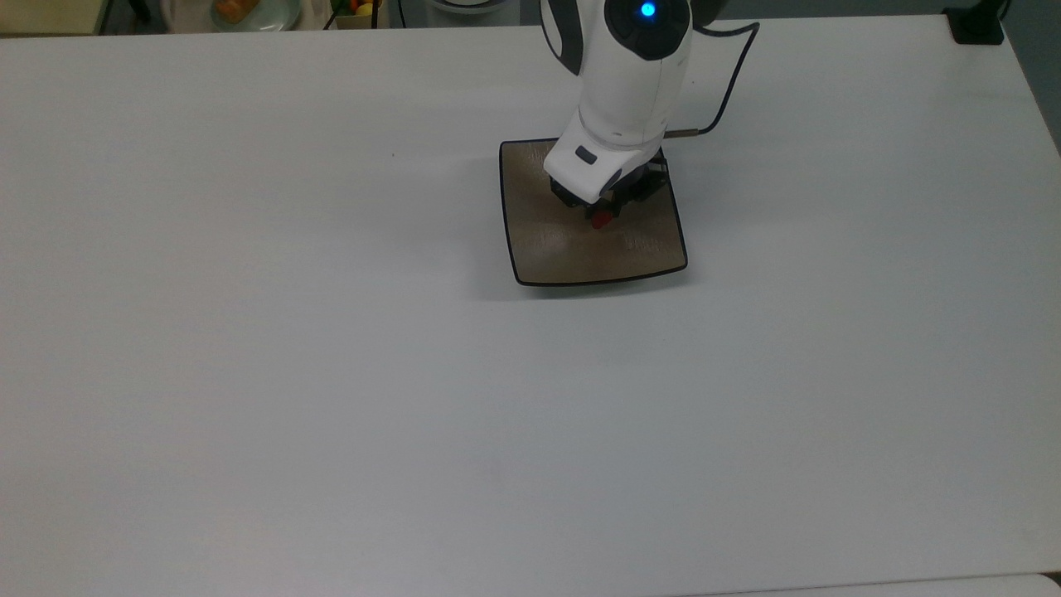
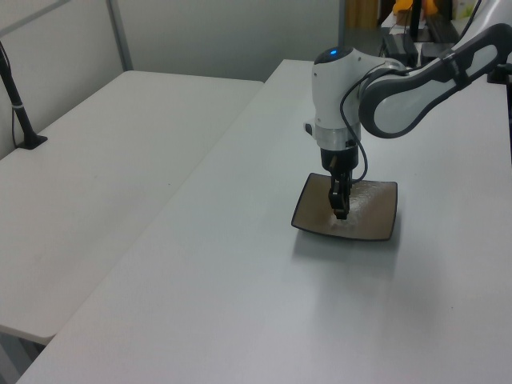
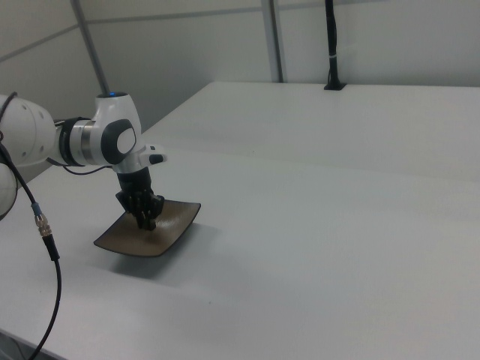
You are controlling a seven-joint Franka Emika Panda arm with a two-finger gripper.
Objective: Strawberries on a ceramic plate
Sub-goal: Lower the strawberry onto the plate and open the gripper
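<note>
Strawberry (image 1: pixel 601 219) pinched in claw (image 1: pixel 603 215) over plate (image 1: pixel 539 249).

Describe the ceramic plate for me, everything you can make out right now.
The ceramic plate is square, glossy beige-brown with a thin dark rim and upturned corners, its surface faintly textured. It lies flat on the white table. The gripper is lowered over its middle, holding the strawberry just at the plate's surface; whether the berry touches it I cannot tell. The arm covers part of the plate's far side in the top view.
</note>
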